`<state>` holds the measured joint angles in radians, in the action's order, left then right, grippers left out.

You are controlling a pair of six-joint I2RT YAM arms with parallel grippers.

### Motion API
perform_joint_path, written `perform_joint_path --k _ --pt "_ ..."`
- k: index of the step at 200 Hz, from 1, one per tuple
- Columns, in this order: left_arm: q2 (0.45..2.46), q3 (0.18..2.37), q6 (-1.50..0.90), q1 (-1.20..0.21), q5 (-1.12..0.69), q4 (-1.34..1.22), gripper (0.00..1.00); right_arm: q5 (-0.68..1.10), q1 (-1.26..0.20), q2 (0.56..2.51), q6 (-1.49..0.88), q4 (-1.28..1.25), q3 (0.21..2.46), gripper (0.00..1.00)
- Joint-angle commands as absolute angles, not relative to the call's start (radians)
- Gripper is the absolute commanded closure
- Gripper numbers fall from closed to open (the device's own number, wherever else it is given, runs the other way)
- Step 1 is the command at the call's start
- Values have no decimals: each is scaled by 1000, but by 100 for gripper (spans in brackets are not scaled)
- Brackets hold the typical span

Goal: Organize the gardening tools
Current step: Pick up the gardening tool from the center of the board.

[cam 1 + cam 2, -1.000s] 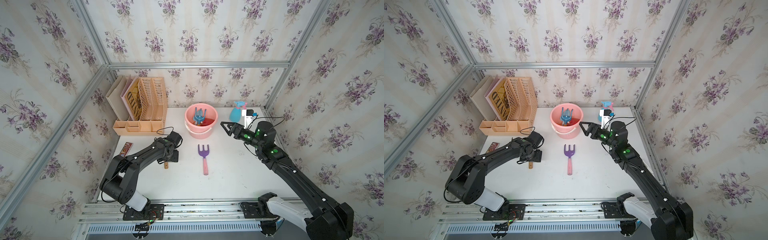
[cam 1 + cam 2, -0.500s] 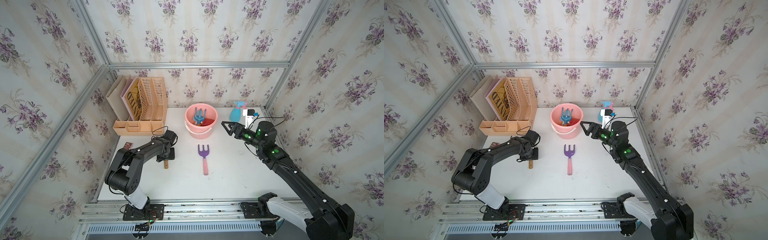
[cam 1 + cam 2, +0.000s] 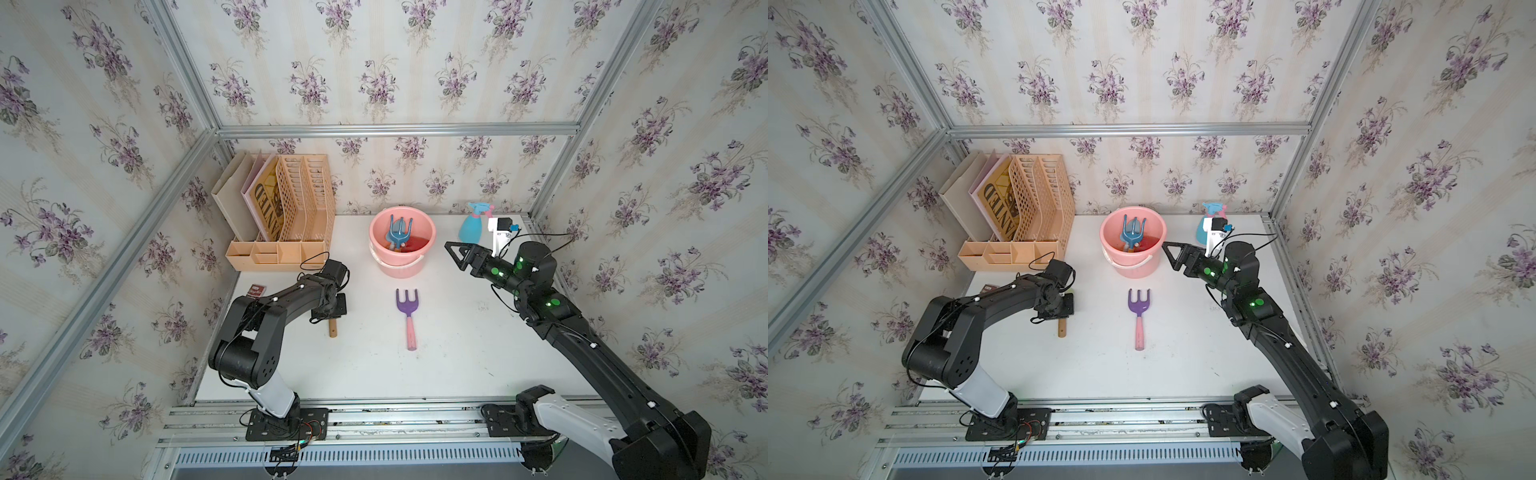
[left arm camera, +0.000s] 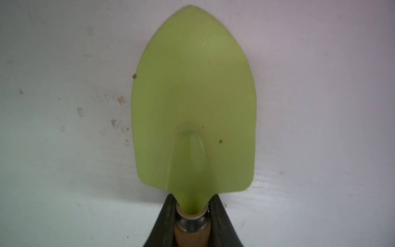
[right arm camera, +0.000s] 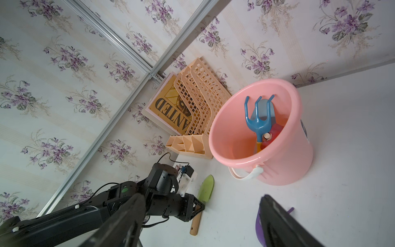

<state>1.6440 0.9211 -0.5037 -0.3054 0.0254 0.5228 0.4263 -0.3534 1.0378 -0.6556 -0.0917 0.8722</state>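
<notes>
The green shovel (image 4: 192, 107) lies flat on the white table, and my left gripper (image 4: 192, 205) is shut on its neck at the metal collar. In both top views only its wooden handle end (image 3: 333, 328) (image 3: 1062, 328) sticks out from under the left gripper (image 3: 332, 305). A purple fork with a pink handle (image 3: 408, 311) (image 3: 1139, 311) lies mid-table. My right gripper (image 3: 455, 251) (image 5: 201, 197) hangs open and empty beside the pink bucket (image 3: 428, 249). In the bucket are a blue fork (image 5: 257, 119) and a red shovel (image 5: 275, 130). A blue spray bottle (image 3: 471, 224) stands at the back right.
A beige file organizer (image 3: 299, 208) with a "WANTED" sheet stands at the back left. A small dark card (image 3: 256, 289) lies by the table's left edge. Floral walls and metal frame posts close in three sides.
The left gripper has shut on the green shovel's neck, and the left arm has moved a little. The right arm has not moved.
</notes>
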Motion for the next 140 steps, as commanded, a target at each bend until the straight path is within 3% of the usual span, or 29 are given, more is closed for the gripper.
perform_joint_path --k 1,49,85,140 --pt "1563 939 -497 -319 20 531 100 415 -354 1036 -650 -92 876 13" --pt "1314 1040 -426 -396 87 494 100 422 -354 1044 -669 -126 856 13" --pt "1192 1020 -305 -456 107 227 100 416 -354 1043 -671 -134 846 13" --pt "1334 1103 -173 -462 -12 -144 100 405 -354 1041 -675 -144 844 13"
